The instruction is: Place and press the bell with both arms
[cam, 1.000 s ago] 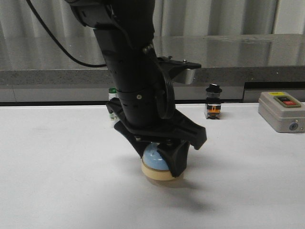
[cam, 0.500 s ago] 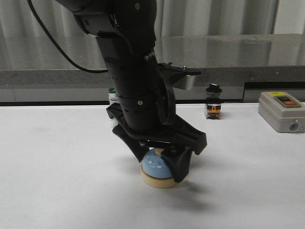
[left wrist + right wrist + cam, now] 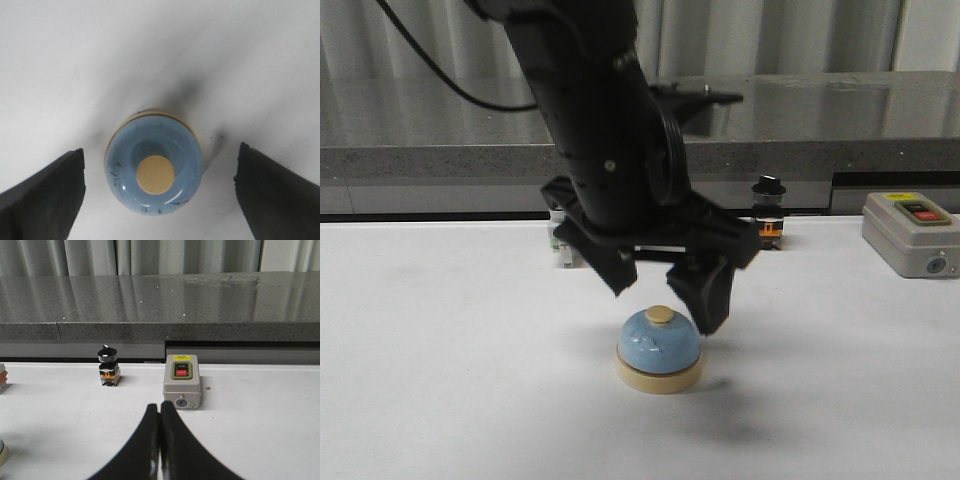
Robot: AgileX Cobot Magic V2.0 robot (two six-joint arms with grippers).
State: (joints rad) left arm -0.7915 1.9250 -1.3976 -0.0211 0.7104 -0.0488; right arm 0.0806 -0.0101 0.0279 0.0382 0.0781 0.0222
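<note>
The green-capped switch (image 3: 558, 240) stands on the white table (image 3: 440, 350) at ten o'clock from the bell (image 3: 659, 350), half hidden behind the left arm (image 3: 590, 110). The left gripper (image 3: 665, 300) hangs just above the bell, which sits upright mid-table, fingers spread wide to either side and touching nothing. At two o'clock the black-knobbed switch (image 3: 108, 367) and grey on/off box (image 3: 182, 381) stand apart, and the right gripper (image 3: 160, 412) has its fingers pressed together, empty

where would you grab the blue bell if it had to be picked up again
Probably by the cream base rim, coming straight down from above. The bell sits upright on the table, its dome smooth and sloped, so jaws could slip there. The left gripper already hangs open on either side of it.
</note>
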